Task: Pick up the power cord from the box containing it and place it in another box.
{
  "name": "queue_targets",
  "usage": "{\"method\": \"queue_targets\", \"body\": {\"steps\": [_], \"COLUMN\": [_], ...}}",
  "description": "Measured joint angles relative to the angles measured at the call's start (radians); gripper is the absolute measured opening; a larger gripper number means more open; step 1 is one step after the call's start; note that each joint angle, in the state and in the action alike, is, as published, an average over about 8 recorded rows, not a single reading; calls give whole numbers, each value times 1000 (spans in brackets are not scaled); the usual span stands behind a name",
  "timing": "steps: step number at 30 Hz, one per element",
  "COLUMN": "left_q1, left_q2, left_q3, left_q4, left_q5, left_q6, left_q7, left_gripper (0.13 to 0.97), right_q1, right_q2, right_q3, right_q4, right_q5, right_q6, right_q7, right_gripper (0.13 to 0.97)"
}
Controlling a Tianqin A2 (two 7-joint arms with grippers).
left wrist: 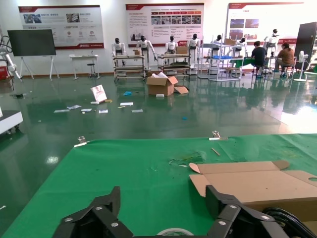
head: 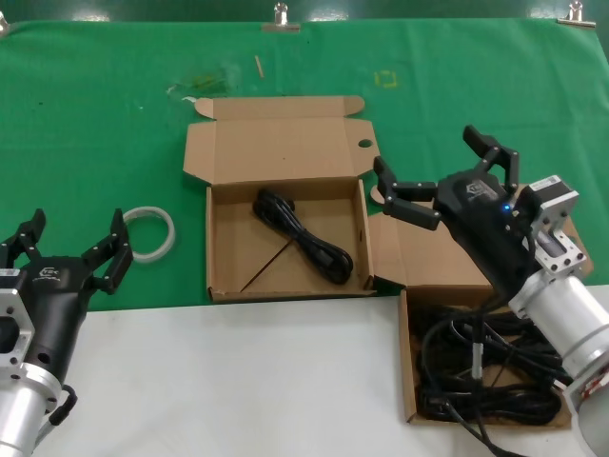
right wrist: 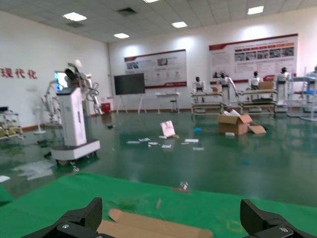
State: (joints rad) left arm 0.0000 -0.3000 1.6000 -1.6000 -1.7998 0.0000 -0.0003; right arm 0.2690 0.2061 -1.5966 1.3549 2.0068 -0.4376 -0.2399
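An open brown box point(head: 285, 286) stands at the table's middle, with one coiled black power cord point(head: 303, 235) on its floor and a round hole in its raised lid point(head: 276, 138). A second brown box point(head: 410, 371) at the front right holds several tangled black cords point(head: 485, 367). My right gripper point(head: 423, 149) is open and empty, raised above the gap between the two boxes. In the right wrist view point(right wrist: 171, 210) it looks out over a lid flap point(right wrist: 153, 229). My left gripper point(head: 78, 221) is open and empty at the front left, also in the left wrist view point(left wrist: 163, 198).
A white tape ring point(head: 150, 233) lies on the green cloth point(head: 95, 124) just ahead of my left gripper. The front of the table is white point(head: 238, 381). Metal clips point(head: 281, 17) hold the cloth at the far edge.
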Motion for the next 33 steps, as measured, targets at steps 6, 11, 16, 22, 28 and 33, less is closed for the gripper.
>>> {"method": "queue_targets", "body": {"steps": [6, 11, 16, 22, 28, 33], "left_q1": [0, 0, 0, 0, 0, 0], "left_q2": [0, 0, 0, 0, 0, 0], "left_q3": [0, 0, 0, 0, 0, 0], "left_q4": [0, 0, 0, 0, 0, 0], "left_q5": [0, 0, 0, 0, 0, 0], "left_q6": [0, 0, 0, 0, 0, 0], "left_q7": [0, 0, 0, 0, 0, 0], "left_gripper": [550, 550, 550, 639, 786, 861], "right_q1": [-37, -67, -97, -134, -170, -201], "right_q2": [13, 23, 34, 47, 60, 70], "right_q3": [0, -1, -1, -2, -2, -3], "right_q4": [33, 61, 89, 122, 155, 183], "right_q5": [-28, -51, -75, -103, -131, -154], "right_q6": [59, 109, 158, 218, 277, 327], "right_q7": [33, 60, 87, 119, 152, 179], "right_gripper": [966, 966, 966, 966, 966, 966]}}
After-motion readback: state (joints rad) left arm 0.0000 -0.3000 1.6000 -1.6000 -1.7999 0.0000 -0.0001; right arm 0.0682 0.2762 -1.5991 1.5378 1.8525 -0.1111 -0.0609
